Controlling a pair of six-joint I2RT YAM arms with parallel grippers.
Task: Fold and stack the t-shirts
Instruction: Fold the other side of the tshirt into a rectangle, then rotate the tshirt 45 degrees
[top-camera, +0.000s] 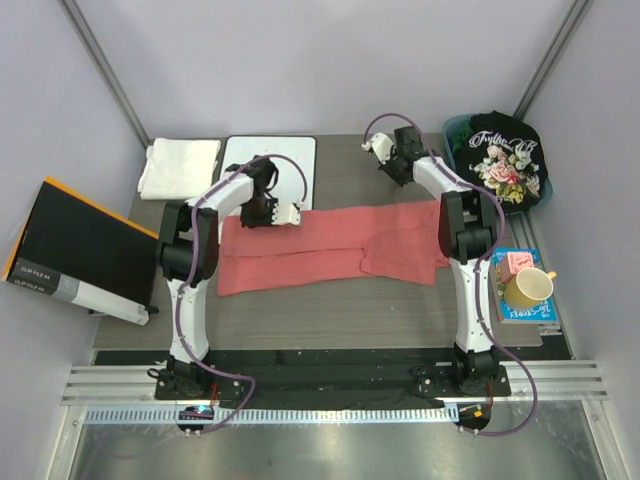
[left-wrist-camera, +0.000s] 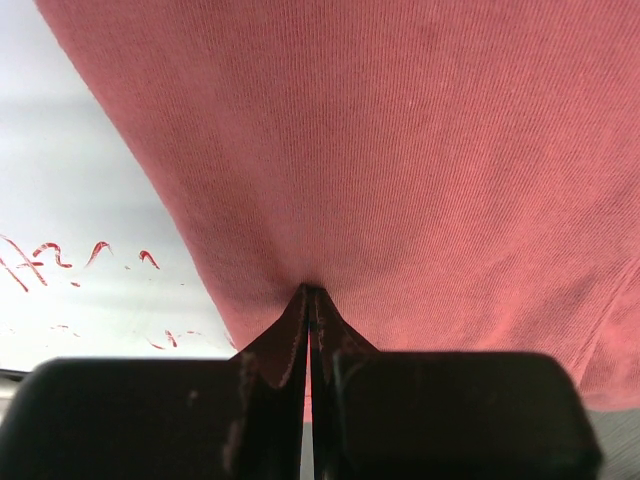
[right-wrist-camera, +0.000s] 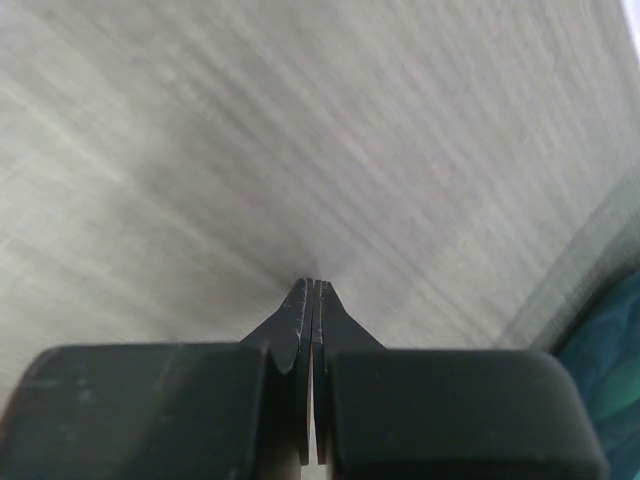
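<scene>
The salmon-red t-shirt (top-camera: 330, 248) lies folded into a long band across the middle of the table. My left gripper (top-camera: 292, 213) is at the band's back edge, near its left end, shut. In the left wrist view its tips (left-wrist-camera: 310, 292) touch the red cloth (left-wrist-camera: 400, 160), and no fold shows pinched between them. My right gripper (top-camera: 372, 146) is shut and empty over bare table (right-wrist-camera: 300, 130) at the back. The black floral t-shirt (top-camera: 505, 160) fills a teal basket (top-camera: 455, 130) at the back right. A white folded t-shirt (top-camera: 180, 168) lies at the back left.
A whiteboard (top-camera: 250, 155) with red marks (left-wrist-camera: 50, 255) lies under the left gripper, beside the white shirt. A black box with an orange edge (top-camera: 80, 250) leans off the table's left side. A yellow mug (top-camera: 528, 288) and a pink object (top-camera: 516, 263) sit on a blue book at the right.
</scene>
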